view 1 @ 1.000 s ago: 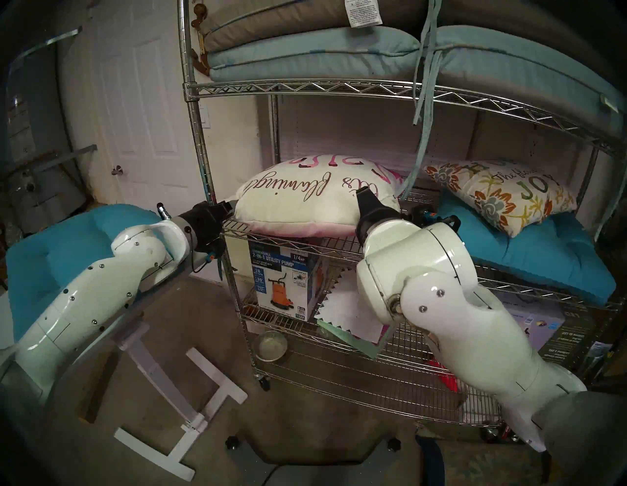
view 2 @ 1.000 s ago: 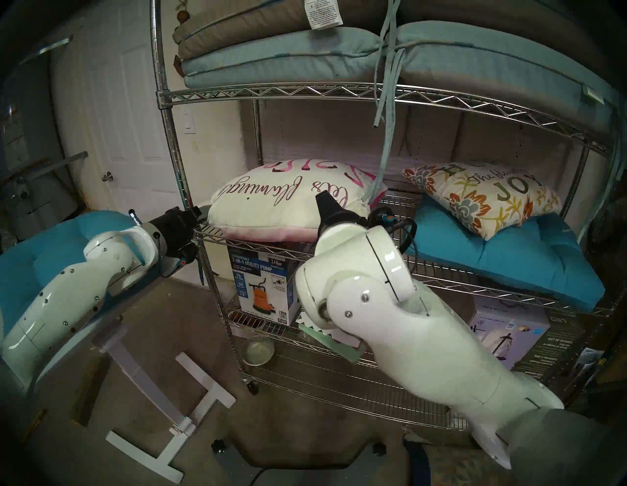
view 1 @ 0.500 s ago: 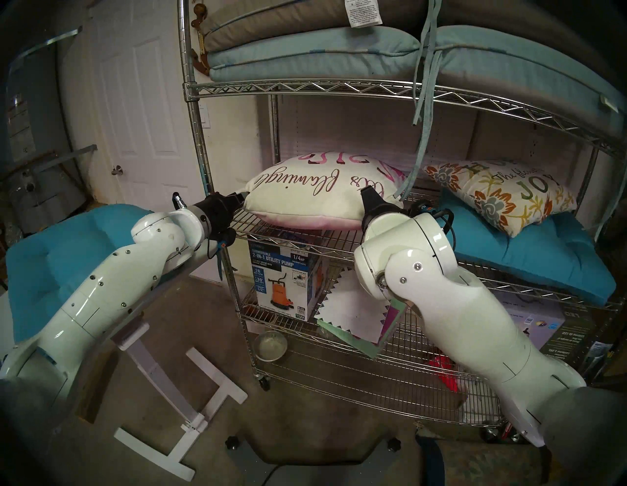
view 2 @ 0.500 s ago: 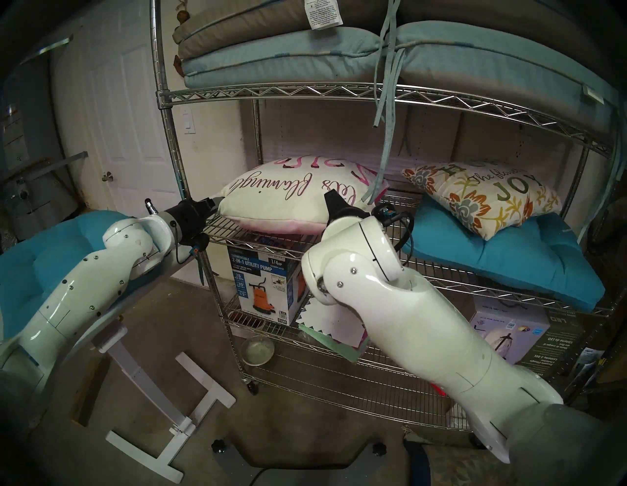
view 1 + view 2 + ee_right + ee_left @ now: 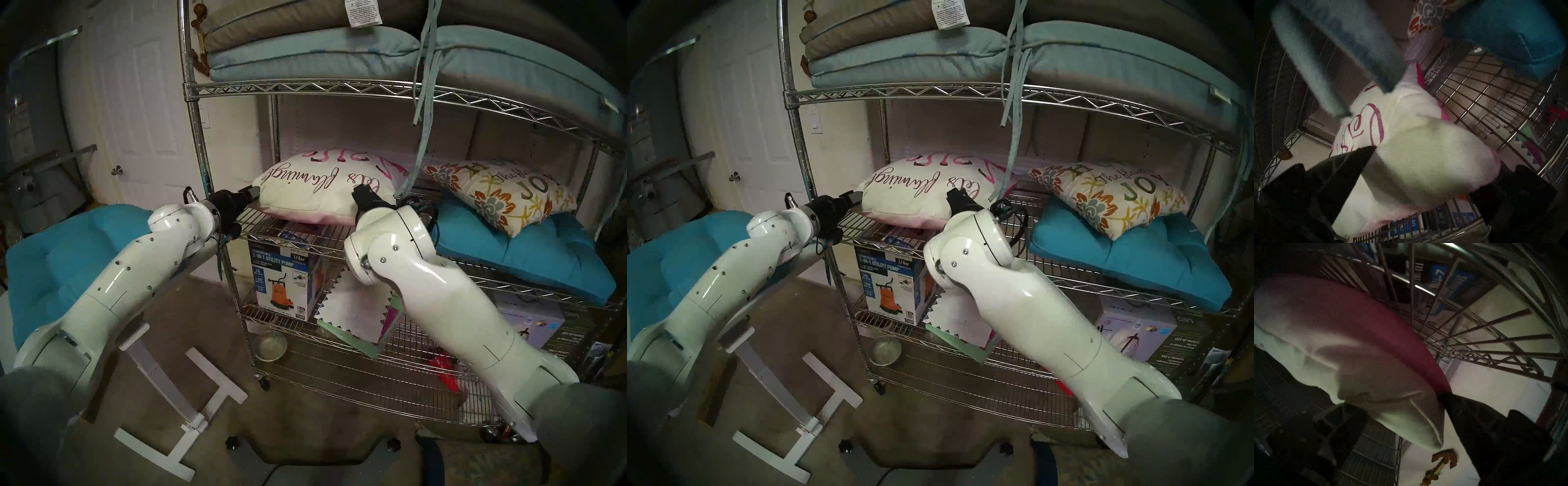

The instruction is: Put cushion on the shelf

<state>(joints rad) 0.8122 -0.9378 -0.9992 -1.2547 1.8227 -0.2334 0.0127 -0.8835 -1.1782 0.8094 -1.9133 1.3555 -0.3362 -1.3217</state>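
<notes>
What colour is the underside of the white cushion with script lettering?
Pink, on the white cushion with script lettering; clearest in the left wrist view.

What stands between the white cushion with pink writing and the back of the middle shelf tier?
Nothing solid. The white cushion already lies on the wire shelf, held by the right gripper, with the left gripper at its corner. Only a hanging blue tie strap drapes against its far right corner; the floral cushion lies apart, further right.

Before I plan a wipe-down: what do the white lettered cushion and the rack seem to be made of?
White lettered cushion: seemingly woven fabric, matte, with a pink underside; it creases and bulges softly. Tall chrome wire rack: metal wire, probably chrome-plated; it shows bright glints and a thin open grid.
</notes>
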